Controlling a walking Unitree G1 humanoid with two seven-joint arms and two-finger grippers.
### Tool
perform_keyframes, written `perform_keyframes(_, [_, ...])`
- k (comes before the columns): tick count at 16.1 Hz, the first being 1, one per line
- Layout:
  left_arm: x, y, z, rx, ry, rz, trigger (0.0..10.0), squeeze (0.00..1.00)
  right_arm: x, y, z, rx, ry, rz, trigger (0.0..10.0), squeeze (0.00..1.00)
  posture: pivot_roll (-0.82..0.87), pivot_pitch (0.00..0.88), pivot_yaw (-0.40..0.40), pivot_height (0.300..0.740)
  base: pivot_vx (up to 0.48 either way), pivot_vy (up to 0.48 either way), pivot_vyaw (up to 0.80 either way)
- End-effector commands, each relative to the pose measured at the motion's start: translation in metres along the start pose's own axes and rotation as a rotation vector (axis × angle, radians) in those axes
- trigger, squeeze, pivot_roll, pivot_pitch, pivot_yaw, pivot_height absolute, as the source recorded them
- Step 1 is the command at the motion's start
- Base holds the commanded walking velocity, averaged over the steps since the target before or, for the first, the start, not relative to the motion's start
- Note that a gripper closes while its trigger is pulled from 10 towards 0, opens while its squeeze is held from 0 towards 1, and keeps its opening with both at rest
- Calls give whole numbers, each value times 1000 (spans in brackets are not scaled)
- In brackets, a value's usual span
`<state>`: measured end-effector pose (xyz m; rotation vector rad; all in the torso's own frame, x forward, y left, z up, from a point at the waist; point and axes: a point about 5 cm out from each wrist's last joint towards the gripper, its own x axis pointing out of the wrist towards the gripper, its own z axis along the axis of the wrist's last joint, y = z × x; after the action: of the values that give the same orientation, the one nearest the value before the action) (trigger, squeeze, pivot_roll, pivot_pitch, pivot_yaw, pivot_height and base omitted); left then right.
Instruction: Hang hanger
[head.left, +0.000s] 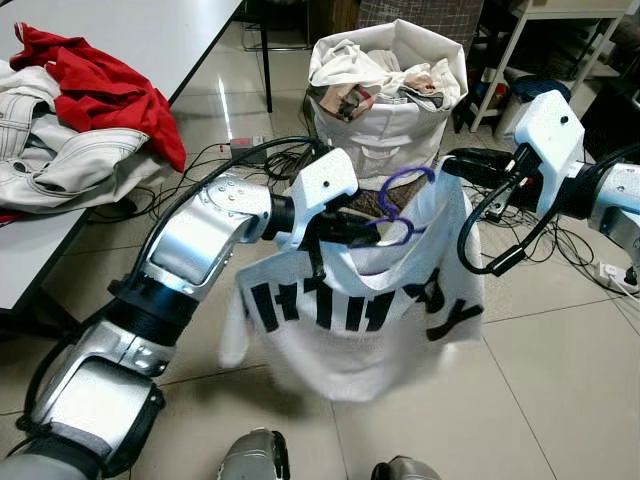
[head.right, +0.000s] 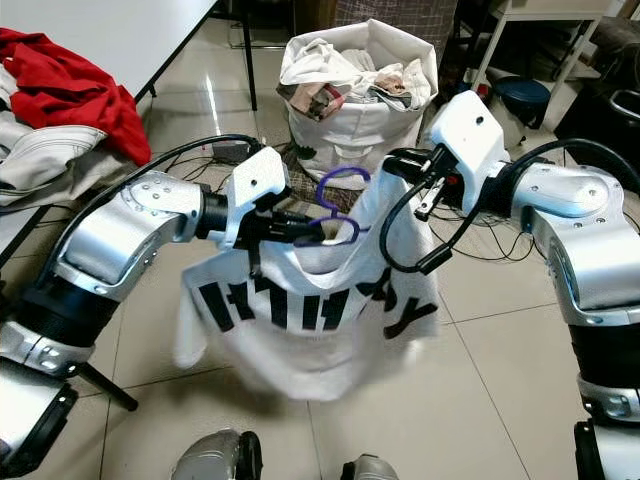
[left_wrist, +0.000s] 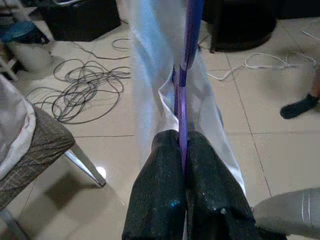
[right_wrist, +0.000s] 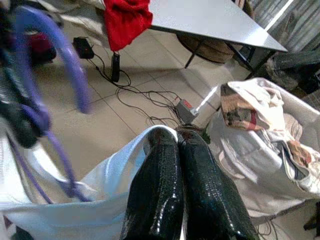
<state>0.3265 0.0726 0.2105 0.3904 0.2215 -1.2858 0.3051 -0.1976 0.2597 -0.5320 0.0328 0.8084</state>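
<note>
A red garment (head.left: 100, 85) lies at the table's (head.left: 150, 30) near edge. The left gripper (left_wrist: 181, 150) pinches the purple hanger (head.left: 400, 205) between closed fingers, mid-air above the tiled floor (head.left: 560, 380). A white shirt (head.left: 350, 315) with black lettering hangs from it. The right gripper (right_wrist: 177, 142) clamps the shirt's shoulder edge, before the laundry bag (head.left: 390, 90).

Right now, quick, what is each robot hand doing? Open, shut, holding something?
Left gripper: shut on the purple hanger inside the white shirt.
Right gripper: shut on the white shirt's edge, holding it up.
</note>
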Motion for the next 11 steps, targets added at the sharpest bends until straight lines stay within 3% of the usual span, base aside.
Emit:
perform_keyframes(1, [-6, 8, 13, 13, -30, 46, 0, 0, -2, 5, 2, 5, -15, 16, 0, 0, -81, 36, -1, 740, 0, 0, 0])
perform_keyframes(3, [-7, 13, 14, -8, -27, 85, 0, 0, 1, 18, -2, 14, -9, 47, 0, 0, -82, 32, 1, 740, 0, 0, 0])
perform_keyframes(6, [-13, 27, 15, -37, -31, 170, 0, 0, 0, 24, -5, 11, 10, 47, 0, 0, -85, 37, 2, 740, 0, 0, 0])
perform_keyframes(7, [-16, 31, 19, -45, -49, 183, 0, 0, 0, 26, -7, 12, 14, 44, 3333, 0, -87, 40, 2, 740, 0, 0, 0])
perform_keyframes(8, [-16, 32, 20, -48, -56, 185, 0, 0, 0, 26, -7, 12, 16, 42, 3333, 0, -87, 40, 2, 740, 0, 0, 0])
perform_keyframes(9, [-17, 33, 25, -56, -79, 190, 0, 0, 1, 29, -12, 15, 31, 36, 10000, 765, -87, 41, 2, 740, 0, 0, 0])
perform_keyframes(10, [-18, 34, 28, -58, -100, 185, 0, 0, 1, 32, -18, 20, 49, 37, 10000, 1000, -87, 42, 1, 740, 0, 0, 0])
perform_keyframes(11, [-19, 34, 29, -60, -108, 182, 0, 0, 1, 33, -20, 19, 59, 43, 10000, 1000, -87, 42, 1, 740, 0, 0, 0])
